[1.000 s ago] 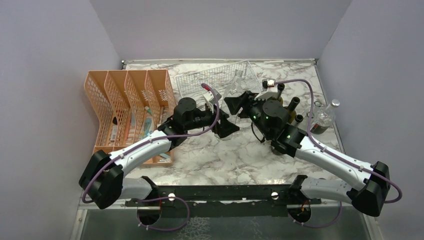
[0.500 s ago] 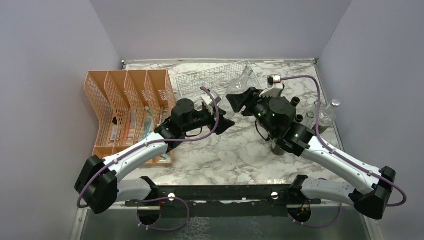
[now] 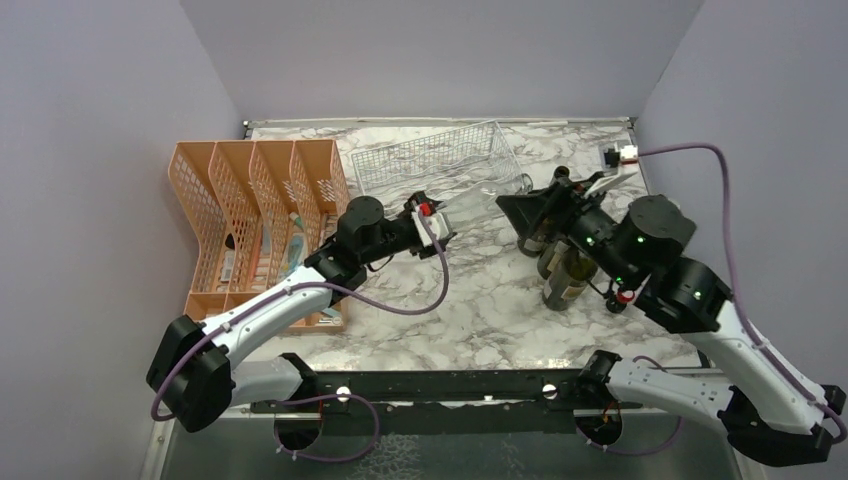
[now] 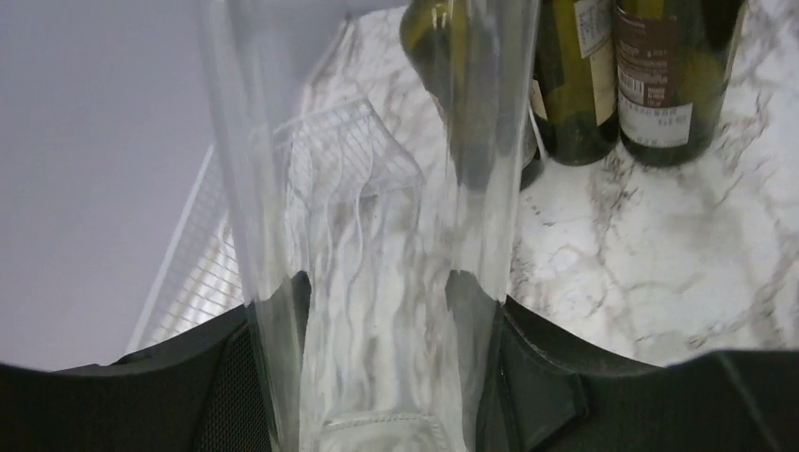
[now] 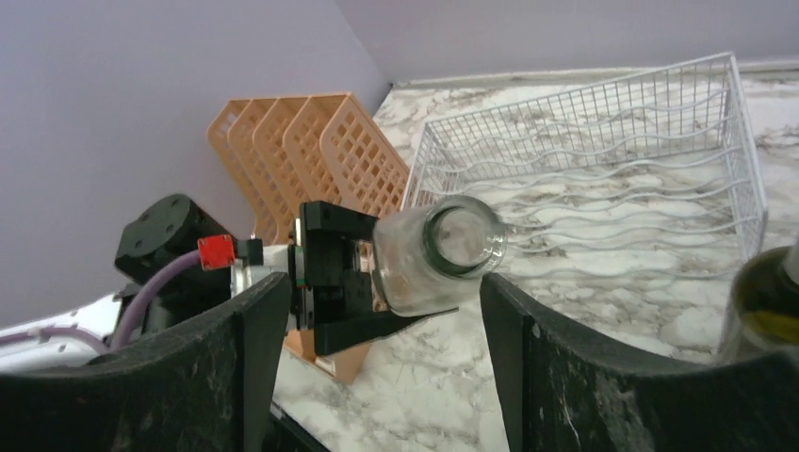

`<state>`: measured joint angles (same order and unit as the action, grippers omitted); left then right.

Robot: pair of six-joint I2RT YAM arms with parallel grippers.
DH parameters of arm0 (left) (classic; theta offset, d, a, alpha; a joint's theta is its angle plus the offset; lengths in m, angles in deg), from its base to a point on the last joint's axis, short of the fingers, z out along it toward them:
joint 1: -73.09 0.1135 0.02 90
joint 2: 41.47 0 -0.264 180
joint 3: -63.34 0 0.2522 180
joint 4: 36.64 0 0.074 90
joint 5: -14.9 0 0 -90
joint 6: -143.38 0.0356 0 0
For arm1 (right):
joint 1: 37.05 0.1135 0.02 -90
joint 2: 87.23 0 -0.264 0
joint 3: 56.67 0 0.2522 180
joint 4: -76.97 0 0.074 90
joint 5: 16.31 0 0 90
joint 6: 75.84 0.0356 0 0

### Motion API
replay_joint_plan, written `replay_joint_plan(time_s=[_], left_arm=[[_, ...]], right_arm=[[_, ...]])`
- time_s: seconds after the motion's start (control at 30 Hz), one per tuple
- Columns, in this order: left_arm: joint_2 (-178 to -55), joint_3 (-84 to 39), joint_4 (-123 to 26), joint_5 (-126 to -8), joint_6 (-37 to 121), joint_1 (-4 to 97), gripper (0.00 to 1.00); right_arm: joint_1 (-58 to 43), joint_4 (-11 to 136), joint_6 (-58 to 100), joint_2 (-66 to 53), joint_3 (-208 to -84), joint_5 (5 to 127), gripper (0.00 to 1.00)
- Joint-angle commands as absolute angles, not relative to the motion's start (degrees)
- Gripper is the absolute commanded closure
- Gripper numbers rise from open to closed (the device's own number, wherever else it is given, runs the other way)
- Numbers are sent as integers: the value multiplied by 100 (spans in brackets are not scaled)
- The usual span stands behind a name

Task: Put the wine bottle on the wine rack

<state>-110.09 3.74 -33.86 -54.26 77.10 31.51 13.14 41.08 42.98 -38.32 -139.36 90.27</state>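
The left gripper (image 3: 441, 220) is clamping its fingers around the body of a clear, empty wine bottle (image 5: 415, 268). It is holding the bottle on its side above the marble table (image 3: 470, 310). The bottle's open mouth is pointing toward 3 o'clock, straight at the right gripper (image 3: 515, 208). That gripper is hanging just short of the mouth with its fingers spread wide, gripping nothing.

The bottle is hovering near the middle of the table, just to the 6 o'clock side of the wine rack (image 3: 430, 160) and not touching it. The white wire rack is sitting at 12 o'clock, its wavy cradles running across it.

Several dark green bottles (image 3: 565, 275) are standing upright at 3 o'clock, close beside the right arm. An orange mesh organiser (image 3: 250, 210) is standing at 9 o'clock, next to the rack.
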Motion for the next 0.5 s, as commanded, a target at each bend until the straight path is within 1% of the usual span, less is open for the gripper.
replay_joint_plan(time_s=[0.0, 0.2, 0.3, 0.37, 0.47], left_arm=[[-10523, 470, -2978, -4500, 10395, 3152, 100], [-10407, 458, -3242, -4617, 11344, 3158, 100], [-10491, 99, -3997, -4782, 11900, 3161, 100], [-10500, -85, -4337, -4797, 12124, 3154, 100], [-10386, 4, -4065, -4740, 12306, 3158, 100]], right_arm=[[1340, 2695, 3764, -4003, -14812, 8434, 25], [1340, 1934, 3402, -3912, -15536, 8376, 25], [1340, 1456, 3165, -3589, -16024, 8343, 24], [1340, 1117, 2928, -3319, -16318, 8064, 23], [1340, 735, 2686, -2951, -16574, 7623, 19]])
